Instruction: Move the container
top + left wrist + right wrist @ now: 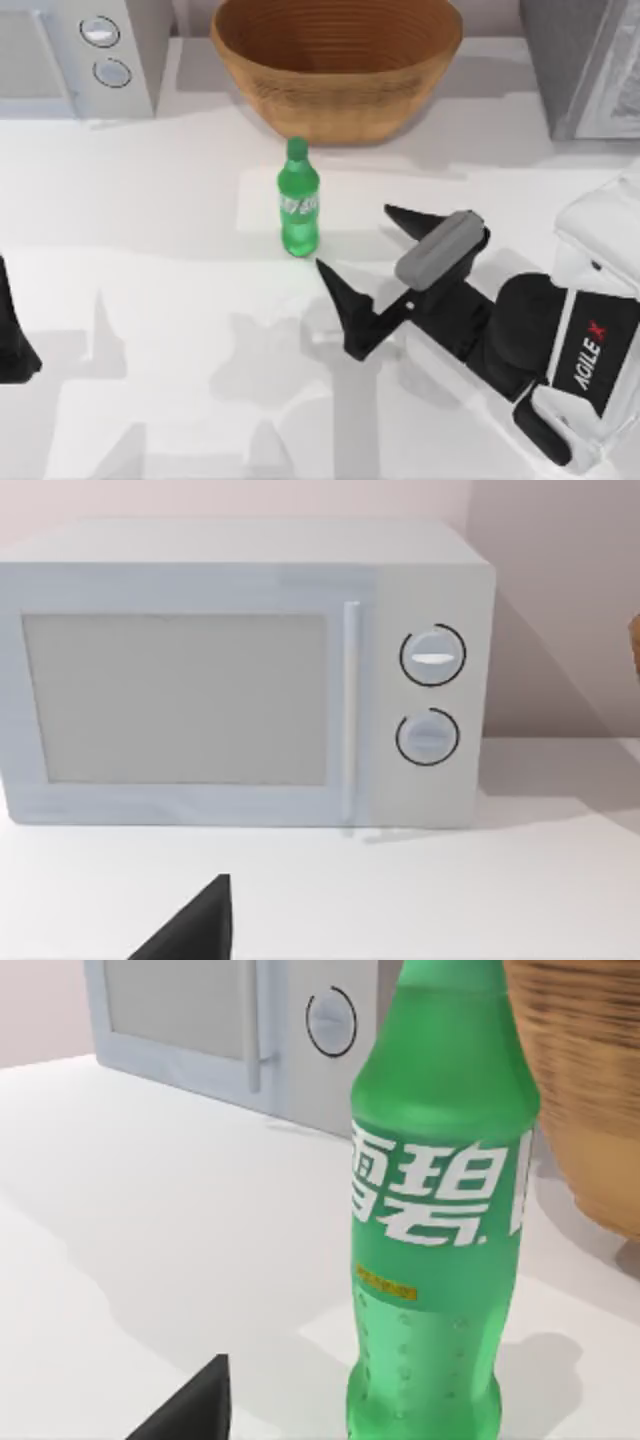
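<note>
I see the container (298, 206) upright mid-table, just before the basket (336, 62) at the far edge; my right tool (358, 246) gapes wide beside it, holding nothing; left arm (12, 330) parked at the left edge

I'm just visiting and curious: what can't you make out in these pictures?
- Bottle cap: cut off by the right wrist view's edge.
- Basket far rim: cut off by the top view's edge.
- Left gripper: one dark fingertip in the left wrist view.
- Microwave inside: hidden behind its frosted door.
</note>
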`<state>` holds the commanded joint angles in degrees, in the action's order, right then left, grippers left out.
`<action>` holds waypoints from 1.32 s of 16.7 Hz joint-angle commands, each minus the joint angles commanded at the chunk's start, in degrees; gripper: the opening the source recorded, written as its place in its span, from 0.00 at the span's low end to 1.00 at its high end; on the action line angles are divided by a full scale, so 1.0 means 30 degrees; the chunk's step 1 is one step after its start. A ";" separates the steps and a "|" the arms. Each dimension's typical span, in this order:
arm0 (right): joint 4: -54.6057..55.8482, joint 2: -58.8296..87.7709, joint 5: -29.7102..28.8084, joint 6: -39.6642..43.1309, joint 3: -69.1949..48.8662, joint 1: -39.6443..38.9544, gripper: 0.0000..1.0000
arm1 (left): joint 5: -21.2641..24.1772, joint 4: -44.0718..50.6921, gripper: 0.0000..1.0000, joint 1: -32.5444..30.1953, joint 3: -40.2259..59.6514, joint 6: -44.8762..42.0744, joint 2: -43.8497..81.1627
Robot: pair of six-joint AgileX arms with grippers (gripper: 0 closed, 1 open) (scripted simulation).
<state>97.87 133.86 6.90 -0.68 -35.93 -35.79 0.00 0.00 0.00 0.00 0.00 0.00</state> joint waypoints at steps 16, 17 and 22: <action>-0.4838 0.1950 -0.0506 0.0015 -0.6942 -0.0558 1.00 | 0.0000 0.0000 1.00 0.0000 0.0000 0.0000 0.0000; -0.5376 0.2104 -0.0561 0.0018 -0.7614 -0.0616 1.00 | 0.0000 0.0000 1.00 0.0000 0.0000 0.0000 0.0000; -0.6090 0.2273 -0.0638 0.0024 -0.8415 -0.0686 1.00 | 0.0000 0.0000 1.00 0.0000 0.0000 0.0000 0.0000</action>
<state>79.60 140.68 4.98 -0.61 -61.17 -37.84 0.00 0.00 0.00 0.00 0.00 0.00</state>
